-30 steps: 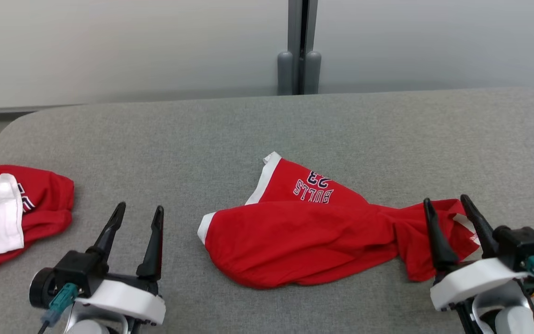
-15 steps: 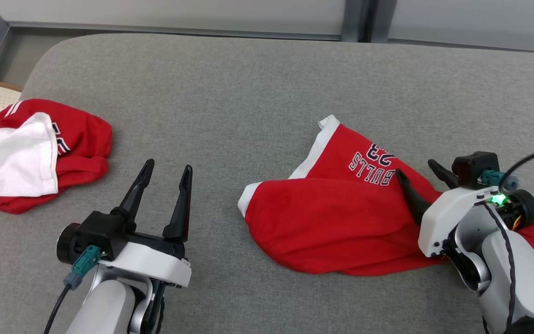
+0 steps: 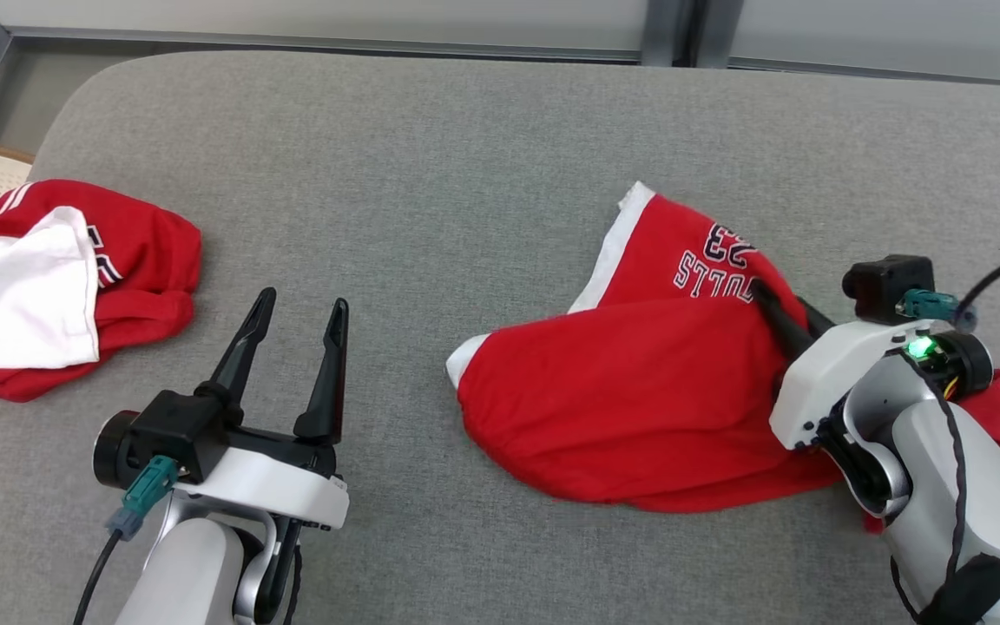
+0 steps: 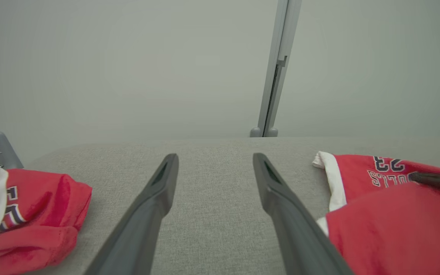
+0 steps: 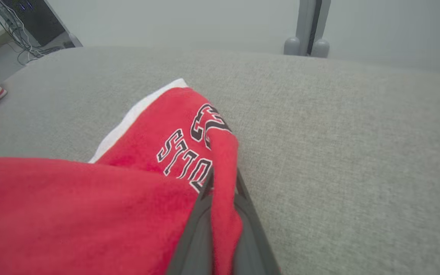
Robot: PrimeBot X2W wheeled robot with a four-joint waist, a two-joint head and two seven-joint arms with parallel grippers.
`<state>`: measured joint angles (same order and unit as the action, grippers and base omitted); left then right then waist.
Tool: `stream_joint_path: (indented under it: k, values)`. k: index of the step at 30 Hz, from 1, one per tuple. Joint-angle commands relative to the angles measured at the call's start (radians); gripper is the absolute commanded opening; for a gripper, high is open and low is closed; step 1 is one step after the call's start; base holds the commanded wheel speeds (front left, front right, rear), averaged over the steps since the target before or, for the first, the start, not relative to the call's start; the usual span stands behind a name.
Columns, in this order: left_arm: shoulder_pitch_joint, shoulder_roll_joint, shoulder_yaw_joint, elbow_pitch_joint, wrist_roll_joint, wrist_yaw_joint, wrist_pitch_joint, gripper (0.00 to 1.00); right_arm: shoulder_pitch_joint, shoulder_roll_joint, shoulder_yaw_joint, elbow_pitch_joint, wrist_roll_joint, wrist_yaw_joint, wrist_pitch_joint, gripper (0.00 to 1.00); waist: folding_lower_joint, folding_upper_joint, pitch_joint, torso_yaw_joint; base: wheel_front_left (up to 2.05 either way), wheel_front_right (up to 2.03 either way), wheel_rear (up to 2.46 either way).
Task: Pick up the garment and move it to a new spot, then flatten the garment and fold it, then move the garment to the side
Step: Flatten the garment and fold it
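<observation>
Jaws of my right gripper [image 3: 765, 293] pinch a thin fold of the red shirt [image 3: 639, 408], crumpled toward the table's [image 3: 465, 156] right edge; left gripper [image 3: 302, 301] wide, empty. Lifting could slip that fold free.

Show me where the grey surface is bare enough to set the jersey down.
Bare: the far strip of the grey surface behind both cloths, and the middle gap between the cloth lump and the garment, with the left end effector open at its near end. Crowded: the right side, where the right end effector pinches the garment.
</observation>
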<state>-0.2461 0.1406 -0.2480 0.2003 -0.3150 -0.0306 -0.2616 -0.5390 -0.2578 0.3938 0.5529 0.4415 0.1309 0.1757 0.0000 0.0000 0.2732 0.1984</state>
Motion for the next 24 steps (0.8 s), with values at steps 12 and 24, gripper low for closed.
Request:
stream_joint_path:
  k: [12,24]
  values:
    - [0.01,0.004,0.043,-0.005,0.037,-0.019,-0.005,1.0,0.181,0.064,-0.164,-0.231,-0.061,0.0,-0.177,0.0,0.0,0.0,-0.008,-0.104,0.0,0.0,0.0]
    - [-0.008,0.005,0.052,0.01,0.051,-0.033,-0.005,1.0,0.513,0.19,-0.28,-0.331,-0.157,0.0,-0.111,0.0,0.0,0.0,-0.006,-0.132,0.0,0.0,0.0]
